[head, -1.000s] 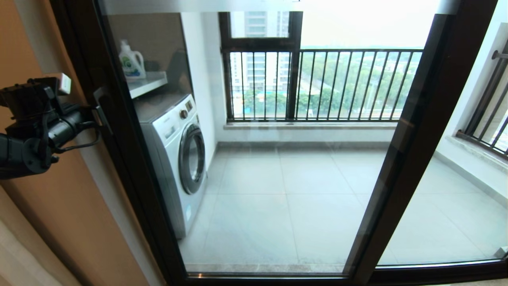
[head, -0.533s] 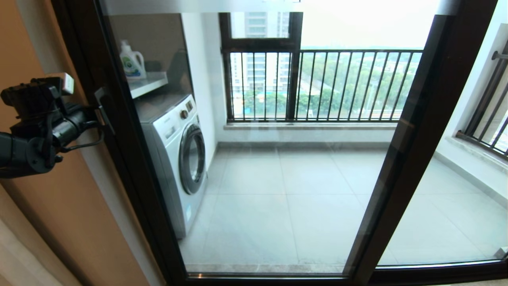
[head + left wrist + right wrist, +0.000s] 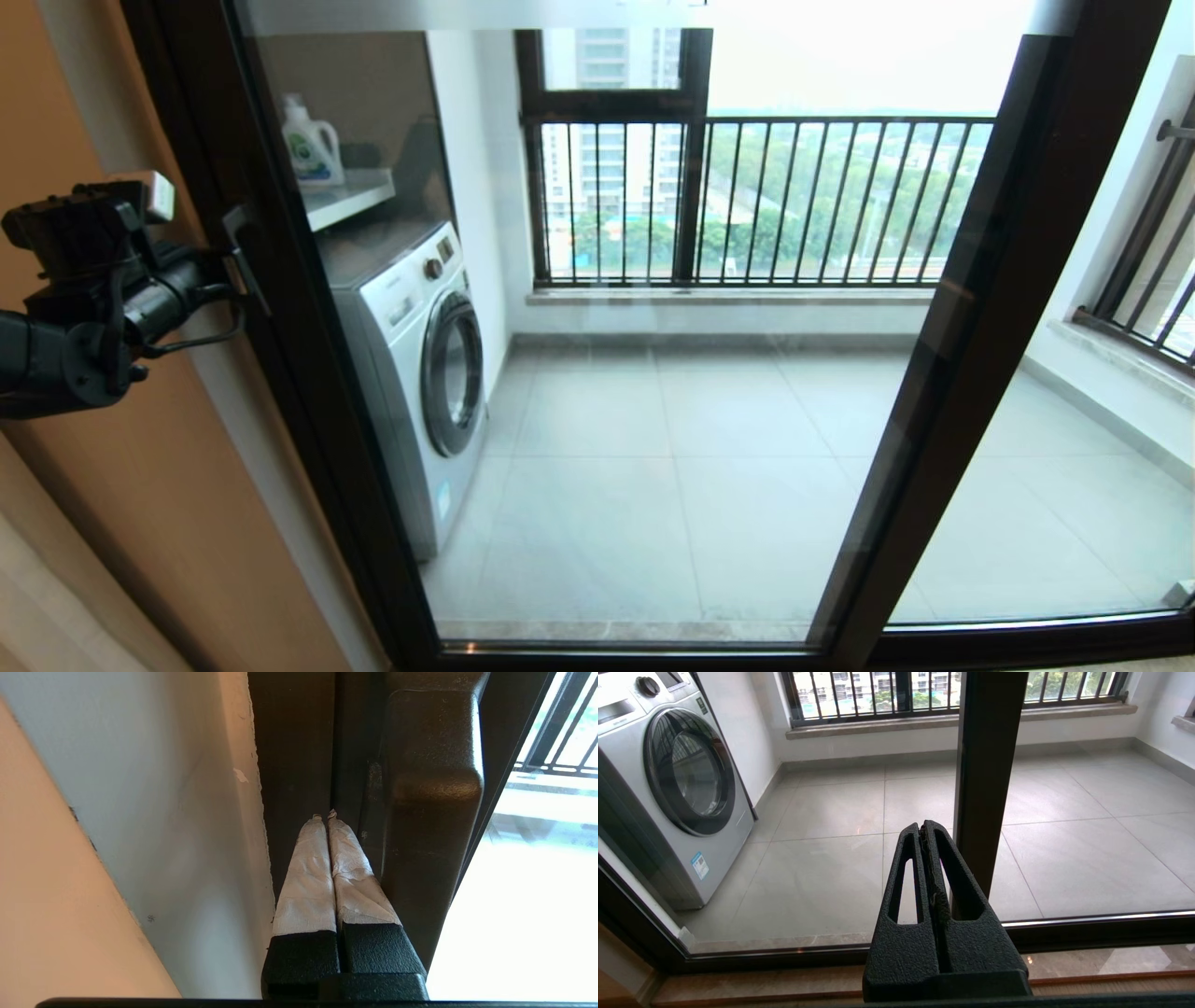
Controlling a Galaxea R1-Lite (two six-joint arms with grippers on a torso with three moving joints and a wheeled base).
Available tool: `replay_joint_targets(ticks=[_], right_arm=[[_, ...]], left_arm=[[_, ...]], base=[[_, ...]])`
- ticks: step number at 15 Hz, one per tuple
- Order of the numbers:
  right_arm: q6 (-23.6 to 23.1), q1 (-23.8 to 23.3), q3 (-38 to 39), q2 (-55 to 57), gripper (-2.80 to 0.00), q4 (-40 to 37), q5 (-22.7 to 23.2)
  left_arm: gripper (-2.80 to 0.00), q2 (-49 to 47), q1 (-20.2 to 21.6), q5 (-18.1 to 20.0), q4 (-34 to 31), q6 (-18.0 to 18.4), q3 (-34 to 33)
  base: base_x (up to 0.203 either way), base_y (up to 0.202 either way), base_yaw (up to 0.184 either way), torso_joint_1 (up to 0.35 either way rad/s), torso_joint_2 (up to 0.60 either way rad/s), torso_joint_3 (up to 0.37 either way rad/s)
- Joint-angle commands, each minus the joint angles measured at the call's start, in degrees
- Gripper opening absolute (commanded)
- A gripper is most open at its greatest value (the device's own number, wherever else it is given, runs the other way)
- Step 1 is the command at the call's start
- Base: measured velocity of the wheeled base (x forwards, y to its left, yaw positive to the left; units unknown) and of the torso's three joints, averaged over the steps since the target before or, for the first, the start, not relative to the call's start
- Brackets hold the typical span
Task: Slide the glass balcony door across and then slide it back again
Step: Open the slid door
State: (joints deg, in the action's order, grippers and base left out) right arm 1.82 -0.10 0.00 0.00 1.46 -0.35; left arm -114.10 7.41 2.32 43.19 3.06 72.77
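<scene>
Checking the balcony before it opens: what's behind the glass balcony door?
Behind the glass balcony door: a washing machine, a detergent bottle on a shelf, tiled floor, railing bars. The frame hides the machine's left side.

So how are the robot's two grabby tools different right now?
The left tool has pale wrapped fingers; the right tool has bare black fingers with slots. The left tool's tips rest against the dark frame beside the door's handle; the right tool touches nothing and points at the balcony door from the room side. Both are shut and hold nothing.

Flat's laundry balcony (washing machine, detergent)
</scene>
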Motion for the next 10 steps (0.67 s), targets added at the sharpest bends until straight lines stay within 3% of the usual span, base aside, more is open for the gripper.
replay_joint_targets(ticks=[1,10], right_arm=[[0.03,0.01,0.7,0.0,-2.8,0.04,0.0],[0.03,0.01,0.7,0.0,-2.8,0.04,0.0]], left_arm=[[-2.8,0.14,-4.99,0.06,0.31,0.02,-0.08],[-2.8,0.18,-7.97,-2.07,0.31,0.02,0.36]], base=[[0.0,0.0,0.0,0.0,0.0,0.0],[0.0,0.0,0.0,0.0,0.0,0.0]])
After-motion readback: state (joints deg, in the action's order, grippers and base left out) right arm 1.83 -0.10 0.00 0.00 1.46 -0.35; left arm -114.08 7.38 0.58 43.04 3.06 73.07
